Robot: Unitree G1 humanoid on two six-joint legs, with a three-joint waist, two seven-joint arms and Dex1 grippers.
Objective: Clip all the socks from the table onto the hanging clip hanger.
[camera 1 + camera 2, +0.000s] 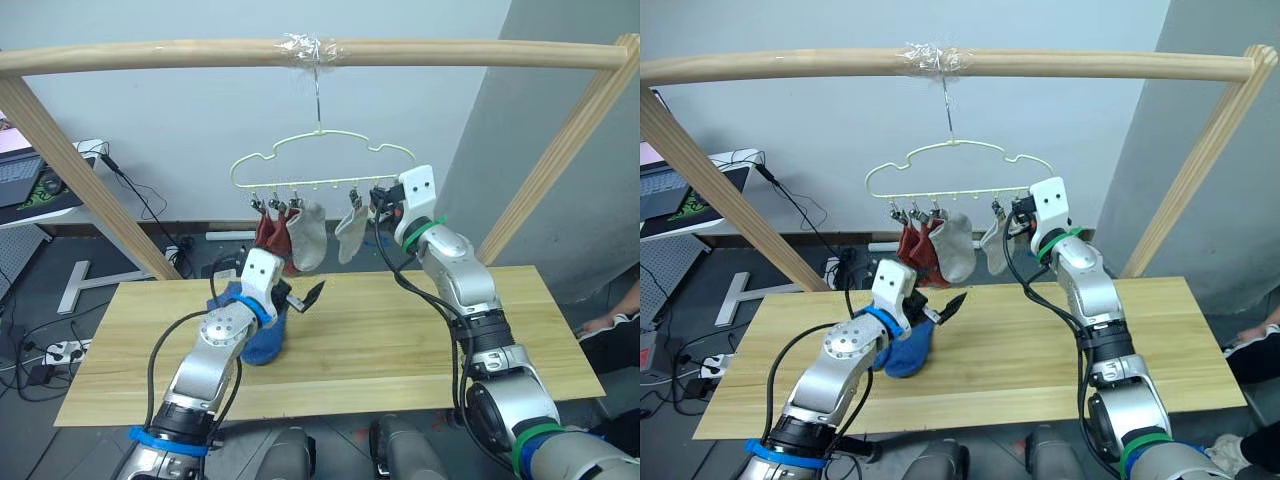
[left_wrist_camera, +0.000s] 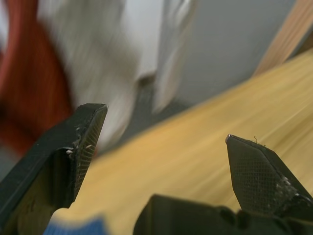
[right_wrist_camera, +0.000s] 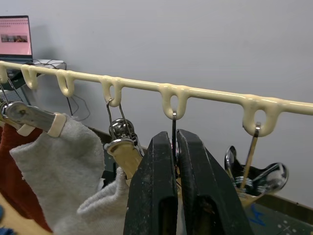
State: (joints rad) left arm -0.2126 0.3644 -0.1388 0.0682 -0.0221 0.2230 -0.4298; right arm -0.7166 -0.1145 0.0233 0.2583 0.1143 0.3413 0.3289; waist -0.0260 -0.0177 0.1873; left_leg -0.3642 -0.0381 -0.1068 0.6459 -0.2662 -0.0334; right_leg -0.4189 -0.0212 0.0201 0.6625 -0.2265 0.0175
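Nearest us, our left gripper (image 1: 302, 297) moves open and empty in the air beyond the soft blue ankle socks (image 1: 262, 335) bunched on the long light wooden plank table (image 1: 400, 345). On the pale-yellow wavy wire clip hanger (image 1: 322, 160), two brick-red socks (image 1: 272, 237) and two light grey socks (image 1: 310, 238) already hang. Our right gripper (image 3: 176, 147) pinches a silver metal clip (image 3: 173, 128). We judge the blue pair remains.

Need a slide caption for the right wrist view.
Right end effector shut on a clip's wire under the clip hanger, beside a clipped grey sock.
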